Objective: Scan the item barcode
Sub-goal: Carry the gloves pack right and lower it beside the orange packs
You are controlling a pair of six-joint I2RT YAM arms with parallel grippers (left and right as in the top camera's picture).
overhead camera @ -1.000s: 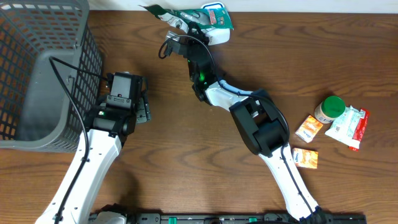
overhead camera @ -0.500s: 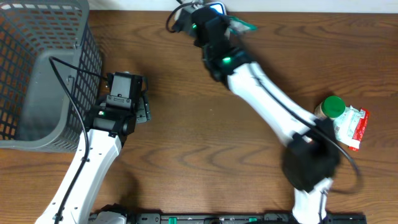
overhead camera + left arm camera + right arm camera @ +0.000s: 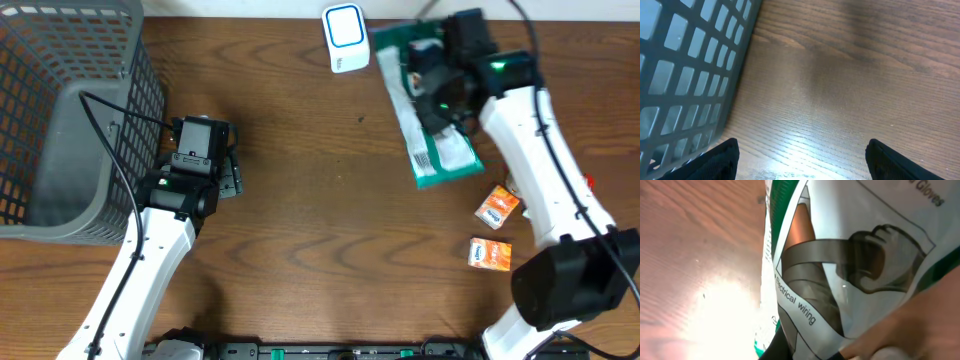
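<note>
Overhead, our right hand [image 3: 445, 90] pinches the green packet [image 3: 445, 150] near the scanner [image 3: 343, 37], barcode [image 3: 425, 160] exposed, presumably for setting aside.

Left wrist: our left hand [image 3: 802, 162] gapes wide over the counter [image 3: 850, 75] by the basket [image 3: 685, 75].

Right wrist: the packet fills the view, clamped.

Bright, even light; glare whitens the tabletop [image 3: 715, 312].

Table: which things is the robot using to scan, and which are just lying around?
For the job: green packet, in the right hand; white scanner.
Just lying about: grey basket; far orange packet; near orange packet.
</note>
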